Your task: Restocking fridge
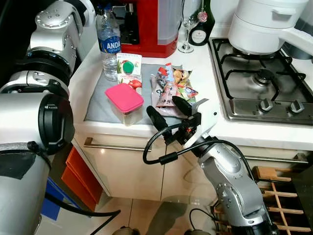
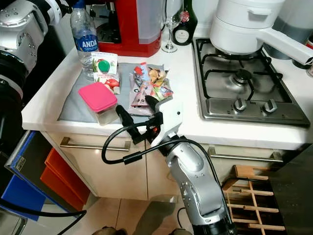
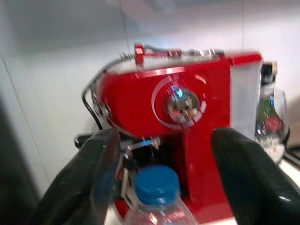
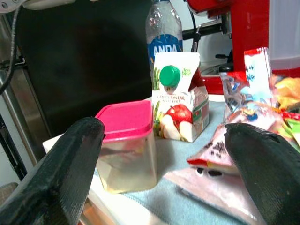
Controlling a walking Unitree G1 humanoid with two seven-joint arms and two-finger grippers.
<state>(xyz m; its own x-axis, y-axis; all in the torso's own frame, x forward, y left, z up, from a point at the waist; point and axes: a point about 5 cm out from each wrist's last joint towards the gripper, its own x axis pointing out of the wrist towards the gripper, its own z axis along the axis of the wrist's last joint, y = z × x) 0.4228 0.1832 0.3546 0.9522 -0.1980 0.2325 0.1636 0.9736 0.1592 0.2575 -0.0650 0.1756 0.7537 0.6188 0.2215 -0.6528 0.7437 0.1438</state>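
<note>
Pink-lidded tub (image 1: 124, 99) sits on the grey mat (image 1: 98, 105), roughly 10 o'clock from the right claw (image 1: 168, 113), which is spread wide, empty, and nearest to it.

On the white table (image 1: 274, 132) lies a grey mat (image 1: 100, 100). Around the mat: a clear tub with a hot-pink lid (image 1: 124, 97) stands on it, beside a white juice carton (image 1: 129, 68) printed with red apples and green leaves and topped by a green cap. Behind the carton is a clear water bottle (image 1: 108, 41) with a blue label and blue cap. Multicoloured snack packets (image 1: 172, 88), pink, red and green, cover the mat's right side. Beyond the mat stands a glossy red coffee machine (image 3: 187, 122) with a chrome dial. The right gripper (image 1: 169, 111) has black fingers on a silver arm.
</note>
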